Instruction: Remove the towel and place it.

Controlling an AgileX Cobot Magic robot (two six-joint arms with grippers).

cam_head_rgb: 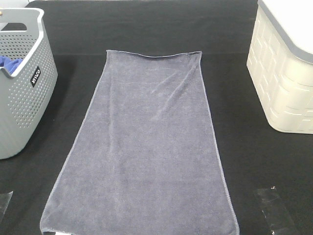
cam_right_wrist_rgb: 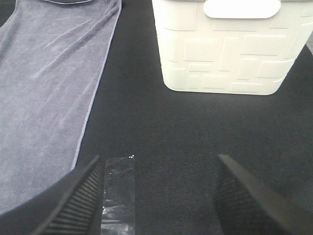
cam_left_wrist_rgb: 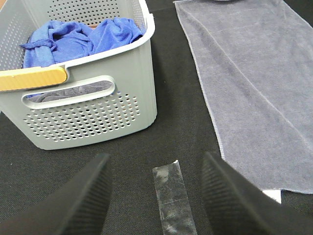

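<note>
The greyish-lavender towel [cam_head_rgb: 146,147] lies spread flat and lengthwise down the middle of the black table, its hems showing all round. It also appears in the left wrist view [cam_left_wrist_rgb: 254,83] and in the right wrist view [cam_right_wrist_rgb: 46,83]. My left gripper [cam_left_wrist_rgb: 156,196] hovers open over the black cloth beside the towel's near left corner, nothing between its fingers [cam_left_wrist_rgb: 83,200]. Open as well, my right gripper [cam_right_wrist_rgb: 159,196] hangs off the towel's near right side, its fingers [cam_right_wrist_rgb: 244,200] bare. Neither gripper shows in the high view.
A grey perforated basket [cam_head_rgb: 22,103] stands at the left [cam_left_wrist_rgb: 93,112] with a bright blue cloth [cam_left_wrist_rgb: 83,36] in it. A cream basket [cam_head_rgb: 283,73] stands at the right [cam_right_wrist_rgb: 225,54]. Clear tape strips [cam_left_wrist_rgb: 171,200] [cam_right_wrist_rgb: 117,191] mark the table near each gripper.
</note>
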